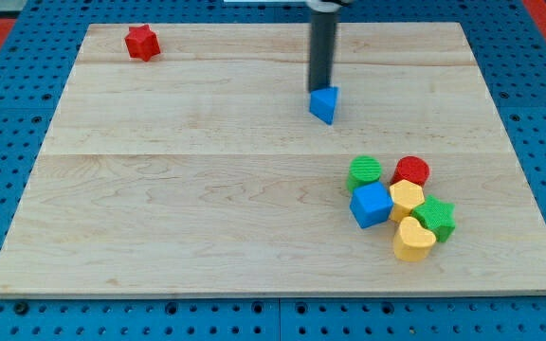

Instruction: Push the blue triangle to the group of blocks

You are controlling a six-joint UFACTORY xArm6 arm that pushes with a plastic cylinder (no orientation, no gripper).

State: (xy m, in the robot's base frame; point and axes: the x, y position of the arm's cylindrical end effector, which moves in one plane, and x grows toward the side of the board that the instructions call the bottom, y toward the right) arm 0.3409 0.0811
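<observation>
The blue triangle (324,104) lies on the wooden board (159,189) a little right of centre, in the upper half of the view. My tip (319,89) is at the triangle's upper edge, touching or nearly touching it from the view's top. The group of blocks sits at the lower right: a green cylinder (365,172), a red cylinder (411,171), a blue cube (372,205), a yellow block (407,199), a green star-like block (436,218) and a yellow heart-like block (413,240). The triangle is well apart from the group, up and to the left of it.
A red star-like block (142,42) lies alone near the board's upper left corner. The board rests on a blue perforated surface (8,114) that surrounds it on all sides.
</observation>
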